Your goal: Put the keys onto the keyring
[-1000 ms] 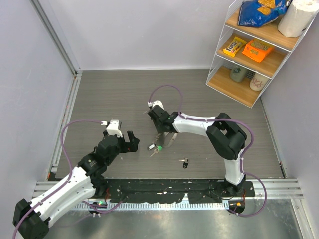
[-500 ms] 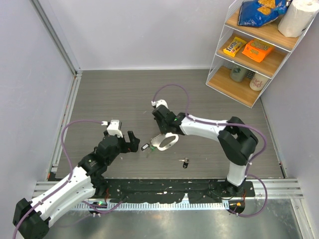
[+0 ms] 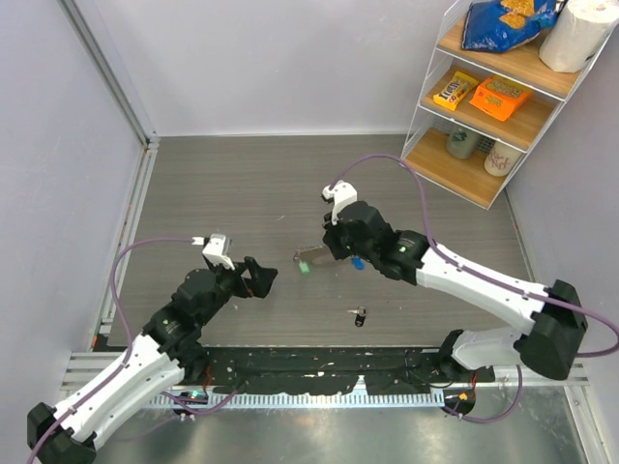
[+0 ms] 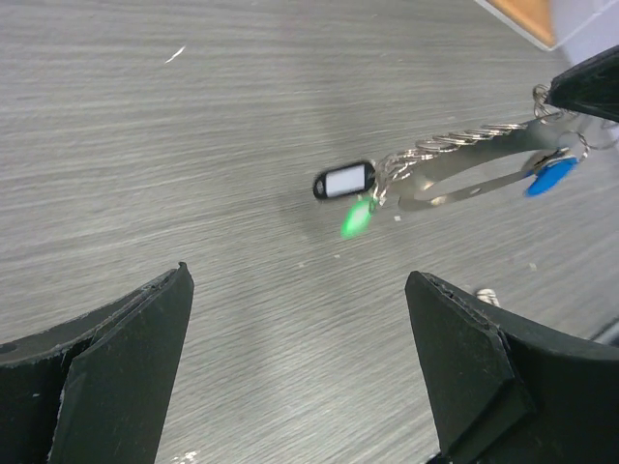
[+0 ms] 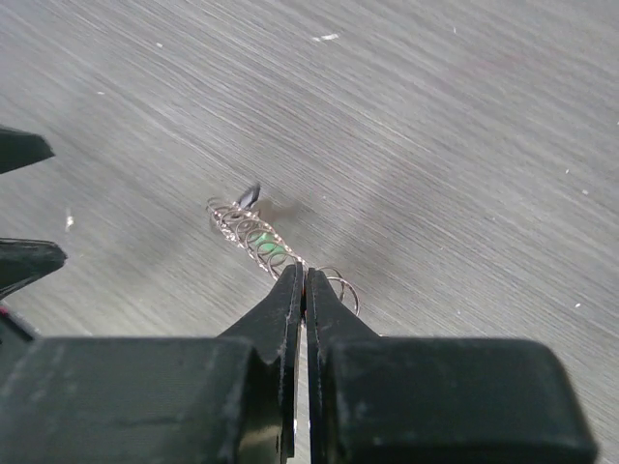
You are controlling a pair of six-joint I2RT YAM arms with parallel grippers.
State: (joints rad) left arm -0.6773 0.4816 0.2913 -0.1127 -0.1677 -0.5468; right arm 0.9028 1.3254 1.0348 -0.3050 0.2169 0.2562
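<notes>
I had the right gripper clamped on the keyring, held above the desk with the green key seemingly already on it, the left gripper spread wide and empty nearby, and the black key lying apart, not yet threaded.

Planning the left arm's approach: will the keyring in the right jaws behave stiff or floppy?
Probably stiff: the keyring, pinched by the right gripper, is a metal loop with small rings along it, so it should hold its shape. Likely light: a fingertip pinch carries it. The green key dangles and may swing.
</notes>
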